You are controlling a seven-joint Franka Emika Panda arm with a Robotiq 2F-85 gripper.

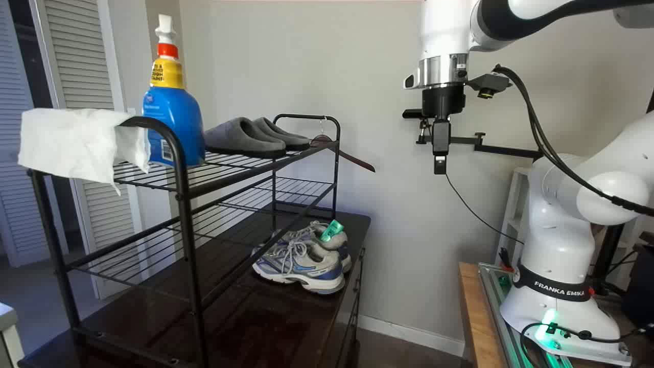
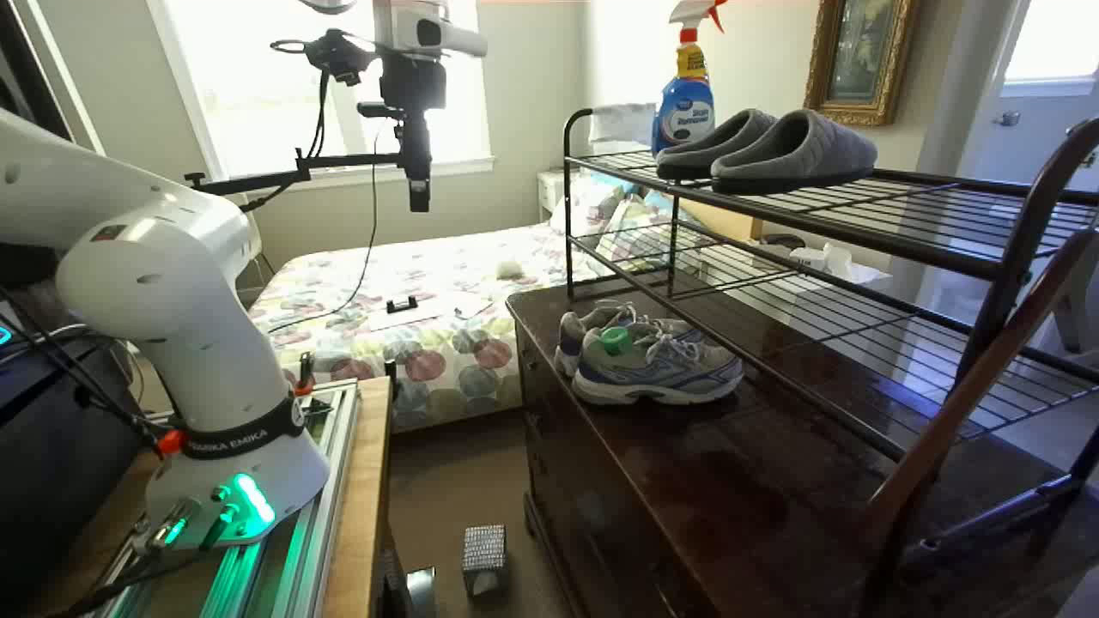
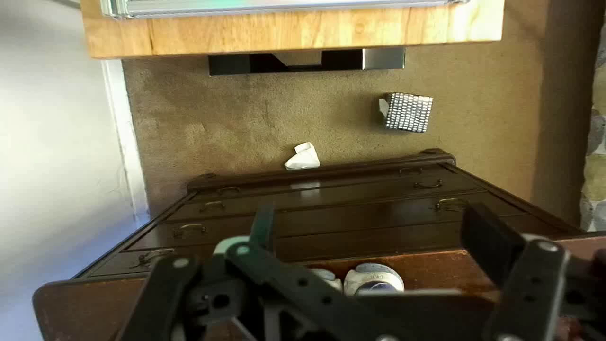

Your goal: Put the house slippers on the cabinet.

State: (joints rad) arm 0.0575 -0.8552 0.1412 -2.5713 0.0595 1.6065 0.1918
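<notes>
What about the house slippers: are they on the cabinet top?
No, both grey house slippers rest on the wire rack's top shelf.

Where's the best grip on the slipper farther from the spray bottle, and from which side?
Probably the outer side wall of that slipper, the pincer coming from straight above, one finger inside the opening, one outside. The slipper sits sole down, opening upward, that wall facing away from its twin.

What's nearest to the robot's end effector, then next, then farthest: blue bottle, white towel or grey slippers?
In an exterior view, from the end effector:
1. The grey slippers: on top of the black rack.
2. The blue bottle: same shelf, beyond them.
3. The white towel: draped over the rack's far end.
</notes>
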